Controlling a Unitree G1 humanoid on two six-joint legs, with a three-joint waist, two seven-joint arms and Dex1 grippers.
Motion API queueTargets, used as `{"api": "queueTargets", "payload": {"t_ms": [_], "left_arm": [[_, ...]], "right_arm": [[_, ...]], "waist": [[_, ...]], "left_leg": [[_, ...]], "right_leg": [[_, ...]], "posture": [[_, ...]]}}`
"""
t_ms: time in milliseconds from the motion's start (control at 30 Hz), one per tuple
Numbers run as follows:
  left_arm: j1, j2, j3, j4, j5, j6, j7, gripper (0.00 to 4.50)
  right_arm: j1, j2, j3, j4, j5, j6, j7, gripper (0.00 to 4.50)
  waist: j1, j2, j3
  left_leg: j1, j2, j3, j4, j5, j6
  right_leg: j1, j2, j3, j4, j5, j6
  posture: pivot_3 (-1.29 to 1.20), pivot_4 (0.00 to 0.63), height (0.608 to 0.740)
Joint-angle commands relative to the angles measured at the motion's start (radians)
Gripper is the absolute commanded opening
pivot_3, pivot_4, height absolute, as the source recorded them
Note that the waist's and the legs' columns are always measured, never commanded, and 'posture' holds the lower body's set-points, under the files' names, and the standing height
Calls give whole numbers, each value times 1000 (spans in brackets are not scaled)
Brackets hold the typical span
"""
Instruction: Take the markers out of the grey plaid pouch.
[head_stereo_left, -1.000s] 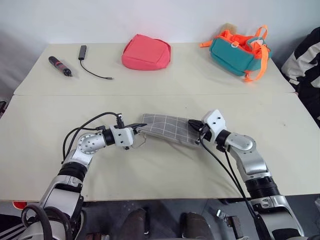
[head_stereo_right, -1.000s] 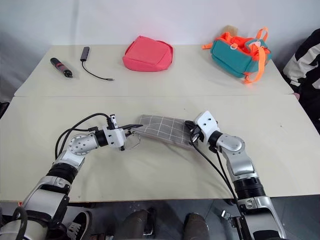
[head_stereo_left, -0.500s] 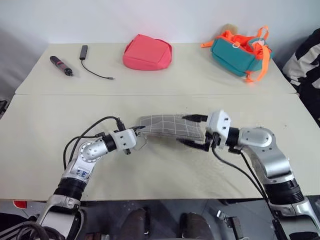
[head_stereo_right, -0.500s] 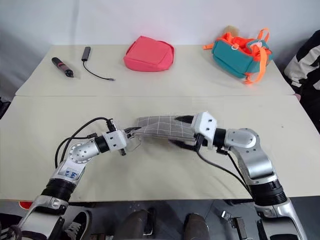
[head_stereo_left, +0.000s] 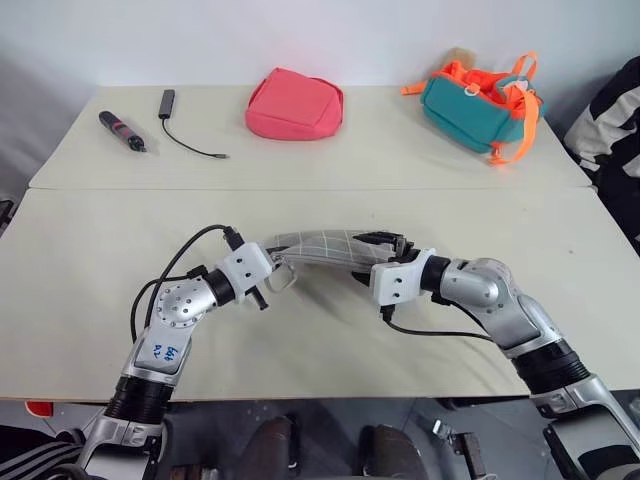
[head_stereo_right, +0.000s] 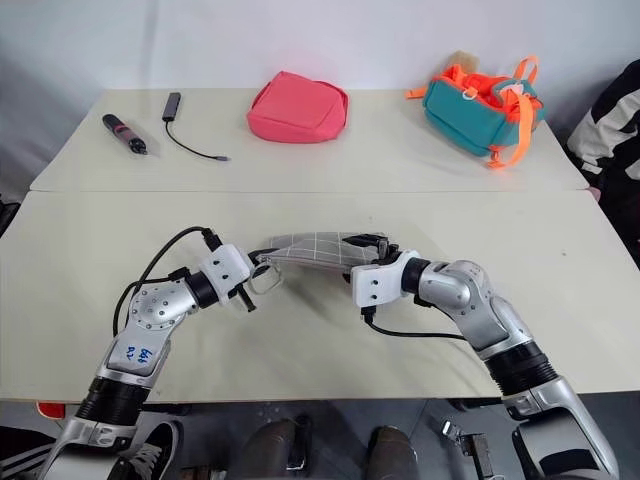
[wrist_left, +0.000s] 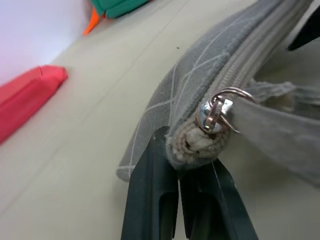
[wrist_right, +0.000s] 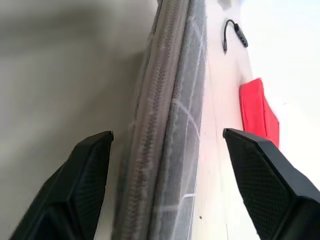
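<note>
Table (head_stereo_left: 90, 250) is being used as the work surface; grey plaid pouch (head_stereo_left: 325, 246) is being held above its middle, one end being pinched by left gripper (wrist_left: 176, 167), right gripper (wrist_right: 167, 150) being spread around the other end.

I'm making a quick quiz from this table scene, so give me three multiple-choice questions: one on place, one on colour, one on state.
1. Where is the grey plaid fabric pouch?
A. between the two grippers
B. at the table's far edge
C. on the floor

2. What colour is the soft pouch at the far middle?
A. blue
B. coral-pink
C. yellow

3. How does the right gripper stand?
A. shut on the pouch
B. shut, holding nothing
C. open, fingers on either side of the pouch

Answers: 1 A, the left gripper pinches its zip end; 2 B, seen in the head views; 3 C, gaps show beside both fingers.
</note>
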Motion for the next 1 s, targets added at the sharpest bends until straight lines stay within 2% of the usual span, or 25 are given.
{"api": "queueTargets", "payload": {"t_ms": [33, 100, 167, 233, 267, 333, 600, 700, 800, 967, 1000], "left_arm": [[7, -3, 8, -66, -34, 8, -14, 0], [11, -10, 22, -71, -90, 37, -44, 0], [13, -13, 38, -70, -122, 28, -56, 556], [14, 1, 36, -66, -84, -11, -40, 1129], [17, 8, 33, -68, -85, -26, -54, 1433], [14, 18, 30, -56, -68, -68, -52, 2070], [-1, 27, 29, -5, -68, -179, -71, 2070], [0, 28, 29, 9, -66, -200, -73, 2070], [13, 23, 34, -9, -91, -195, -82, 1535], [41, 31, 33, -3, -88, -208, -96, 96], [42, 29, 35, -5, -91, -205, -97, 42]], "right_arm": [[-15, 17, -15, -5, 14, -13, -24, 2389], [-18, 29, -28, -9, 34, -4, -24, 1664], [-18, 28, -37, -9, 47, -6, -22, 947], [-13, 39, -60, -10, 95, 12, -18, 204], [-14, 36, -65, -7, 105, 9, -17, 0], [-13, 39, -77, -1, 144, -1, -9, 0], [-23, 3, -90, 39, 266, -86, 90, 0], [-25, 2, -85, 50, 254, -94, 92, 0], [-21, 5, -84, 52, 238, -95, 78, 0], [-19, 3, -87, 53, 248, -104, 89, 0], [-20, -1, -87, 59, 245, -107, 91, 0]], "waist": [[0, 0, 0], [-1, 0, 0], [-2, 0, 0], [-1, 0, 0], [-2, 0, 0], [-1, 0, 0], [-1, 0, 0], [-1, 0, 0], [-2, 0, 0], [-2, 0, 0], [-2, 0, 0]], "left_leg": [[0, 0, 0, 0, 0, 0], [0, 0, 0, 1, 0, 0], [0, 0, 0, 1, 0, 0], [0, 0, 0, 1, 0, 0], [0, 0, 0, 1, 0, 0], [0, 0, 0, 1, 0, 0], [0, 0, 0, 1, 0, 0], [0, 0, 0, 1, -1, 0], [0, 0, 0, 1, -1, 0], [0, 0, 0, 1, -1, 0], [0, 0, 0, 1, -1, 0]], "right_leg": [[1, 0, 0, -1, 0, 0], [1, 0, 0, -1, 0, 0], [1, 0, 0, -1, 0, 0], [1, 0, 0, -1, 0, 0], [1, 0, 0, -1, 0, 0], [1, 0, 0, -1, 0, -1], [1, 0, 0, -1, 0, -1], [1, 0, 0, -1, 0, -1], [1, 0, 0, -1, 0, -1], [1, 0, 0, -1, 0, -1], [1, 0, 0, -1, 0, -1]], "posture": [[0, 150, 740], [0, 150, 740], [0, 150, 740], [0, 150, 740], [0, 150, 740], [0, 150, 740], [0, 150, 740], [0, 150, 740], [0, 150, 740], [0, 150, 740], [0, 150, 740]]}}
